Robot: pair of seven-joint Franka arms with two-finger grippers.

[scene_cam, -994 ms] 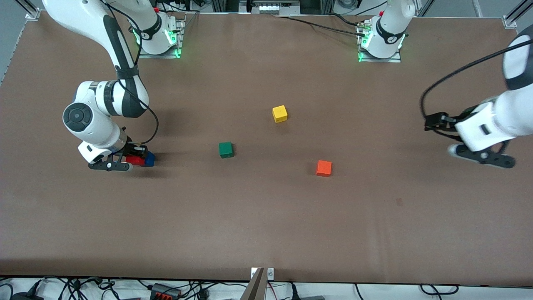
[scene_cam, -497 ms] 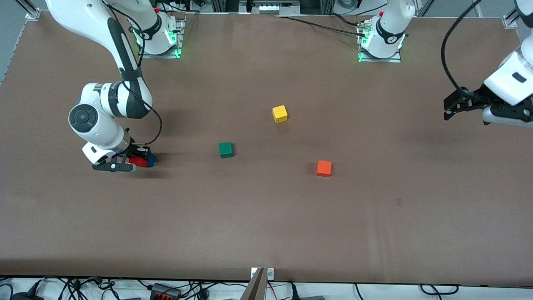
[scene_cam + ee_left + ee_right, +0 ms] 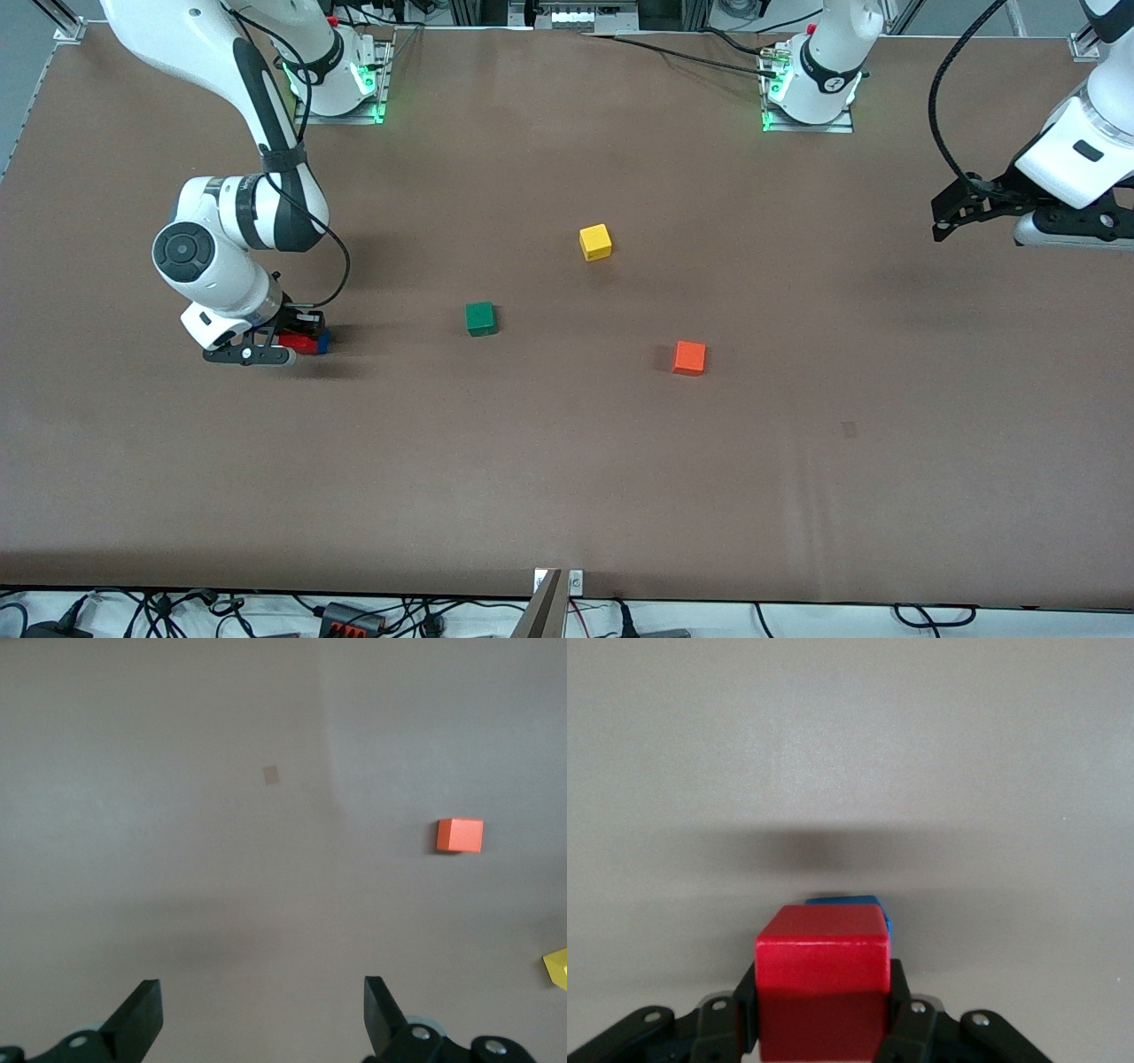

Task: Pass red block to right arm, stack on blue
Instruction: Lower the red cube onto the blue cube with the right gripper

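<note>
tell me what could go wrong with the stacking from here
The right hand is shut on the small bright-red cube, which sits offset over the small deep-blue cube; released like this, it may tip off. Lowering further could nudge the blue cube aside. The left hand, open over bare table, poses no risk.

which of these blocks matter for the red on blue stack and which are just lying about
In the job:
- red block, held in the shut right gripper
- blue block, just under the red one

Just lying about:
- green block
- yellow block
- orange block

The left gripper waits open at its own end of the table.
</note>
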